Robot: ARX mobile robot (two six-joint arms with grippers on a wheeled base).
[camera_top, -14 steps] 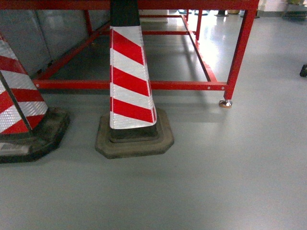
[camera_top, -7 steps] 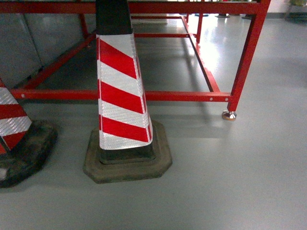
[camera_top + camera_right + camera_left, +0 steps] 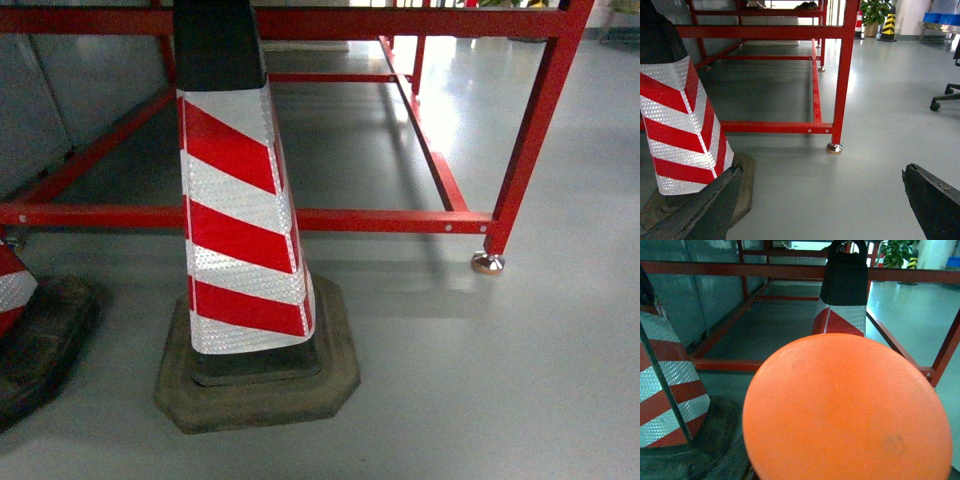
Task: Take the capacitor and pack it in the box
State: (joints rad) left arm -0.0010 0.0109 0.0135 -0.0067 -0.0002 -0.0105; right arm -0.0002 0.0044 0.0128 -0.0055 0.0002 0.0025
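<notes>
red-and-white striped cone (image 3: 240, 230) on a dark rubber base, standing on grey floor (image 3: 480, 400) just in front of the red frame (image 3: 380, 220). right pincer (image 3: 820, 200) spread wide apart beside the cone. left pincer state: cannot tell, view filled by an orange disc (image 3: 847, 410). capacitor and box nowhere visible.

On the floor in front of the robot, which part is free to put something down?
Bare grey floor lies right of the striped cone, in front of the red frame and its foot. The left is crowded: a second cone base sits close.
</notes>
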